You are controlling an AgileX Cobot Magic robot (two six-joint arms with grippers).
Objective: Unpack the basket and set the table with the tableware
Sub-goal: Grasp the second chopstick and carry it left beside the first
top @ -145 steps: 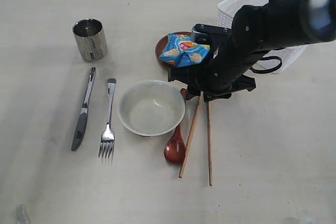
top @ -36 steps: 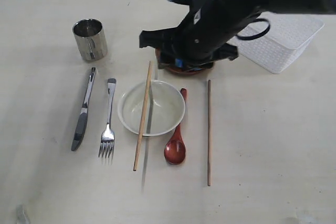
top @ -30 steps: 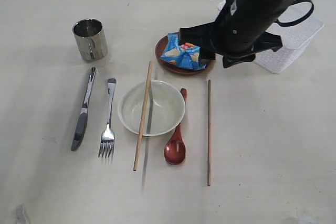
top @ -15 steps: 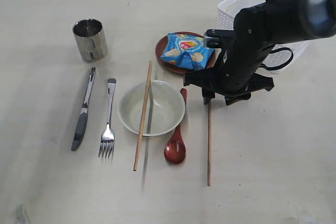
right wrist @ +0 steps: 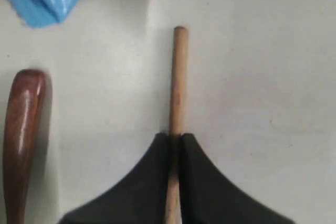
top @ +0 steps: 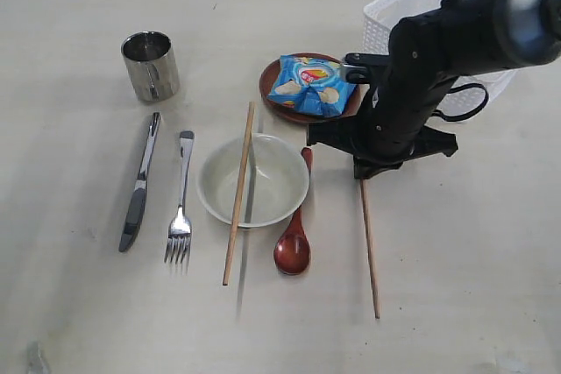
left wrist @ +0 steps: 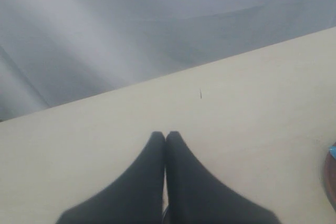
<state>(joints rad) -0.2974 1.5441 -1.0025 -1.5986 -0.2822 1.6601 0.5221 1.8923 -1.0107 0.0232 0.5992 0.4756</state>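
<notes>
My right gripper (right wrist: pixel 175 138) is down at the table (top: pixel 456 260) on the spoon side of the bowl (top: pixel 282 183), jaws pinched tight on a chopstick (top: pixel 369 247) near its top end. In the wrist view a short length of stick pokes out past my fingertips.

The rest of that stick trails away from me, slanting slightly away from the bowl. The red-brown spoon (top: pixel 294 236) lies between it and the bowl, touching the bowl's rim. The second chopstick (top: pixel 238 194) rests across the bowl's other half, both ends overhanging.

Beyond the bowl sits the brown plate (top: pixel 270 85) with a blue snack packet (top: pixel 311 85) on it, and the white basket (top: pixel 386 15) stands further out behind my arm. Fork (top: pixel 181 203), knife (top: pixel 140 183) and steel cup (top: pixel 151 66) sit on the bowl's far side from me.

My left gripper (left wrist: pixel 165 137) hangs over bare tabletop, jaws pressed together on nothing.
</notes>
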